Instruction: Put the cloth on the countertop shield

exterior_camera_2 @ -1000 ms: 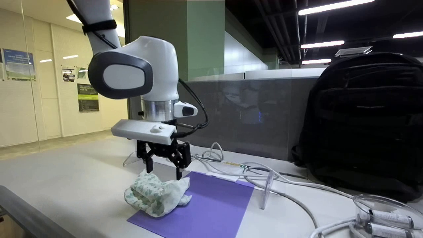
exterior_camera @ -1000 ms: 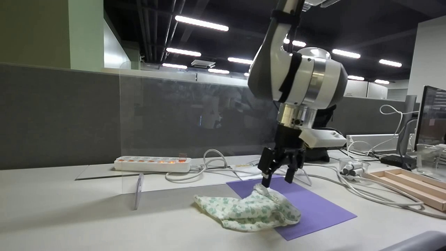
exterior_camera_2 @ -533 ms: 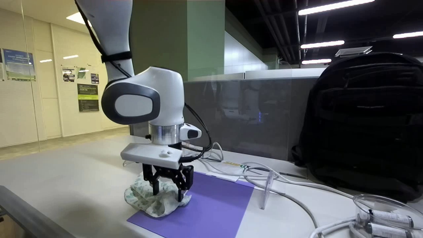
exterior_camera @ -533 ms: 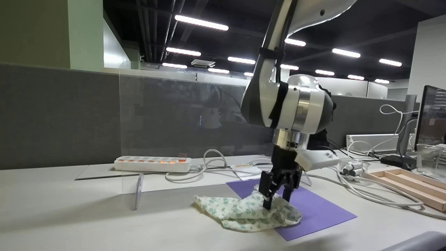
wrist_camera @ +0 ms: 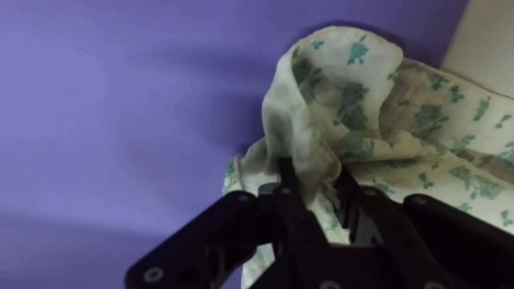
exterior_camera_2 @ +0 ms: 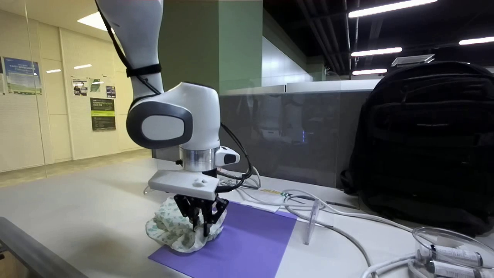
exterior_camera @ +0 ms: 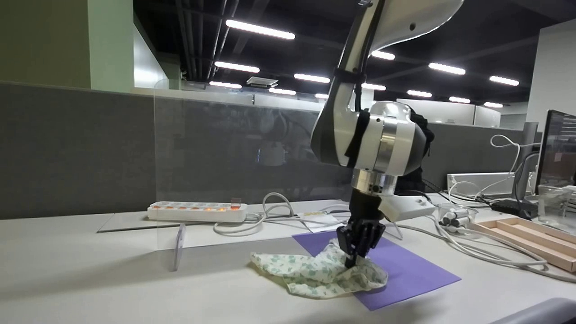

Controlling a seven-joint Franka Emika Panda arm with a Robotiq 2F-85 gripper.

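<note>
a bunched cloth (exterior_camera: 310,268) lies near, its right part on the purple sheet (exterior_camera: 416,274), its left on the table (exterior_camera: 180,297); the claw (wrist_camera: 315,169) pinches a fold. grasping seems the step in hand; next calls for lifting it up to the clear shield (exterior_camera: 252,144) beyond. print on bottles (exterior_camera_2: 461,255) and far posters (exterior_camera_2: 103,112) is too small to read.

In an exterior view, free table (exterior_camera: 90,281) spans the lower left; mid-left, the upright clear shield (exterior_camera: 245,157) and its foot (exterior_camera: 178,247) stand before the strip (exterior_camera: 198,213). In an exterior view, bare mat (exterior_camera_2: 252,239) lies right of the cloth (exterior_camera_2: 170,224); further right, cables (exterior_camera_2: 352,239) and the backpack (exterior_camera_2: 424,146) block the way.
</note>
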